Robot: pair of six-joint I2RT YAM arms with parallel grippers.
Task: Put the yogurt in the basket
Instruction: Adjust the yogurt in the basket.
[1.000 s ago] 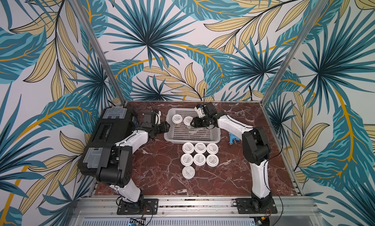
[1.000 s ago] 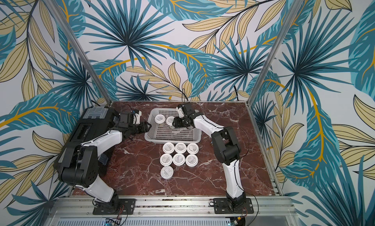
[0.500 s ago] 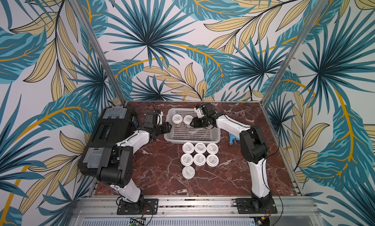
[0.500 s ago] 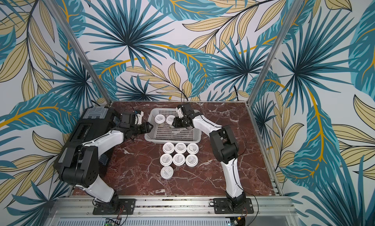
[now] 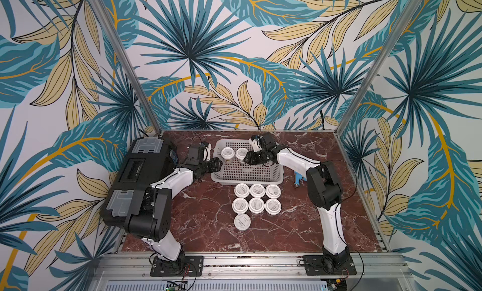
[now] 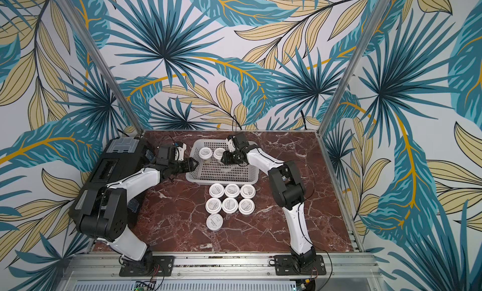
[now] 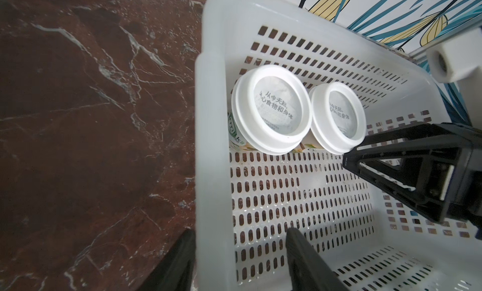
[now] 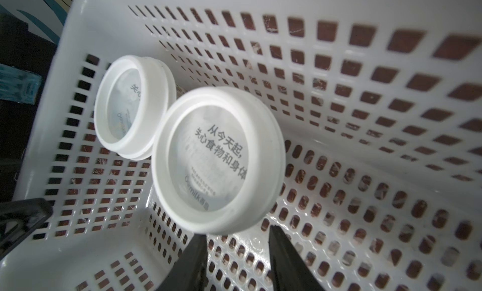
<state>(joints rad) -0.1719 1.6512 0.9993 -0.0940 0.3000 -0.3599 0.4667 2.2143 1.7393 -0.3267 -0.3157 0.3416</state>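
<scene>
Standing side by side in a corner of the white perforated plastic basket (image 5: 271, 178): two small round white-lidded yogurt jars (image 5: 227, 152). Seven more jars (image 5: 257, 204) cluster on the red-brown marble tabletop (image 5: 208, 224). The right gripper (image 8: 237, 231), parted and empty, sits just beside one jar; the left gripper (image 7: 240, 230), parted, straddles the basket wall.

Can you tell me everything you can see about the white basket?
The basket is white plastic and rectangular, with a rolled rim, square holes in its sloping walls and oval slots in its floor. It sits upright on the red-brown marble table, near the back wall. Two yogurt jars stand side by side in one far corner. The left gripper straddles a short side wall, one finger inside, one outside. The right gripper hangs over its inside, beside a jar.
</scene>
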